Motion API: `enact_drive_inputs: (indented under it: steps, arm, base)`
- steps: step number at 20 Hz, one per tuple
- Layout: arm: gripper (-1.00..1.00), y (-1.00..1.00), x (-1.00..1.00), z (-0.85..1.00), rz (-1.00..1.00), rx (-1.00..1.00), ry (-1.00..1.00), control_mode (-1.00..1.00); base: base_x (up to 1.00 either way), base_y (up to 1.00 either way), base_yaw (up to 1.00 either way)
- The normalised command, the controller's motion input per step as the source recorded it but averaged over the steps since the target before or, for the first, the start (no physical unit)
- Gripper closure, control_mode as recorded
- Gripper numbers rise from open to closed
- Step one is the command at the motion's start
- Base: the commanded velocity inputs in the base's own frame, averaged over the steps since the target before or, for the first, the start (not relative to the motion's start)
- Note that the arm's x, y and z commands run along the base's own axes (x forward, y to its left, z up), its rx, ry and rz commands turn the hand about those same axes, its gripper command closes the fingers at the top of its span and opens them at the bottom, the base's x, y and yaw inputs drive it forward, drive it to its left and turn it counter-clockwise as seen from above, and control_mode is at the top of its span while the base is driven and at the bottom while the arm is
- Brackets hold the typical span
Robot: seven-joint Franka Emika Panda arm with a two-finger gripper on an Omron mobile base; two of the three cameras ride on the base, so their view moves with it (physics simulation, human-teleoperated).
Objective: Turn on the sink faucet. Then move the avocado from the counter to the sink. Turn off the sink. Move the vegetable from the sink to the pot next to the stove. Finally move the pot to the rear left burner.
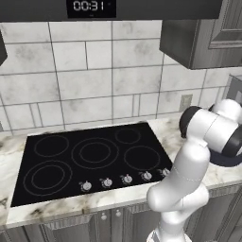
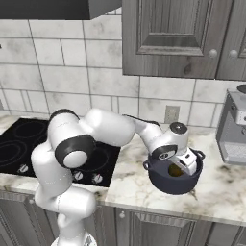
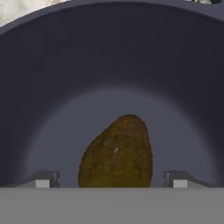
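While the two-finger claw (image 3: 112, 180) hangs inside the squat round dark blue-grey cooking pot (image 2: 166, 184), its fingertips (image 3: 43, 179) stand wide apart, one on each side of the small brownish-olive avocado (image 3: 117, 153), and clear of it as far as the hand view shows.

Item, avocado: lying on the pot's floor, between the tips.

Item, pot: on the white marble tabletop (image 2: 129, 180) with brown-grey veining, near its front edge, just beside the right edge of the flat glossy black glass stove (image 1: 90, 158).

Item, stove: bare, ring markings visible; the rear left burner (image 1: 51, 145) sits at the far left corner, against the tiled wall.

Step in hand, as judged: the vegetable-into-pot step, apparently at release.

Next move calls for: lifting the claw straight out of the pot without nudging the avocado, then taking the pot by its rim or a side handle (image 2: 147, 166) for the carry across to the rear left burner.
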Motion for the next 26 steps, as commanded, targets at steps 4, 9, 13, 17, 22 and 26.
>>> enact_drive_inputs:
  steps: [4, 9, 13, 17, 22, 26]
  arm:
    - [-1.0, 0.44, 0.0, 0.22, 0.0, 0.0, 0.04, -1.0]
    - [-1.0, 0.16, -0.08, 0.3, -0.02, 0.0, 0.0, -1.0]
    - [-1.0, -0.21, -0.35, 0.17, -0.06, 0.0, 0.0, -1.0]
    - [-1.0, -0.32, -0.42, 0.0, -0.07, 0.0, 0.0, -1.0]
    - [-1.0, -0.21, -0.37, 0.07, -0.07, 0.0, 0.0, -1.0]
    - [-1.0, -0.02, -0.08, 0.01, -0.06, 0.0, 0.01, -1.0]
  base:
    - [0.0, 0.0, 0.0]
    - [0.0, 0.0, 0.0]
    - [0.0, 0.0, 0.0]
    - [0.0, 0.0, 0.0]
    - [0.0, 0.0, 0.0]
    - [0.0, 0.0, 0.0]
